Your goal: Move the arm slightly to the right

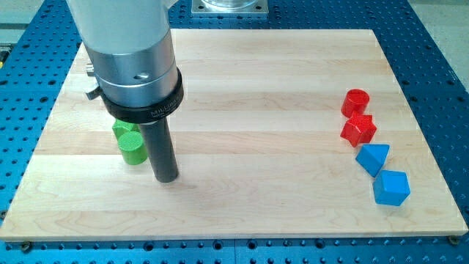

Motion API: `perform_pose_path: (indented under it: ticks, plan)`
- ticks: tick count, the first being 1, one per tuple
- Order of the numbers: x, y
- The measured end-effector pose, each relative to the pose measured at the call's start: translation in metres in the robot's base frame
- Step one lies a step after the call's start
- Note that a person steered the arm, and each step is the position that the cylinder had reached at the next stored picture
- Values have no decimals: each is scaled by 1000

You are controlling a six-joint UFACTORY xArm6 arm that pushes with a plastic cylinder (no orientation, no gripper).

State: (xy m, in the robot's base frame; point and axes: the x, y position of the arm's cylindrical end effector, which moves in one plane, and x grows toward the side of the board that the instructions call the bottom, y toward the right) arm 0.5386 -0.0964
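Observation:
My tip (166,177) rests on the wooden board (242,81) at the view's lower left. A green cylinder block (132,148) stands just left of the rod, close to it or touching. A second green block (124,129) sits behind it, partly hidden by the arm's body. Far off at the view's right are a red cylinder (356,101), a red star-shaped block (358,129), a blue triangular block (373,158) and a blue block (391,188), in a line running down.
The board lies on a blue perforated table (440,66). The arm's grey body (132,51) covers the board's upper left. A metal mount (229,7) sits at the view's top centre.

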Motion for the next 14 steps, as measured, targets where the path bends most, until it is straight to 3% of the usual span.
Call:
perform_pose_path:
  ticks: [7,12,14]
  plan:
    - [9,-21]
    - [16,-6]
    - [-3,28]
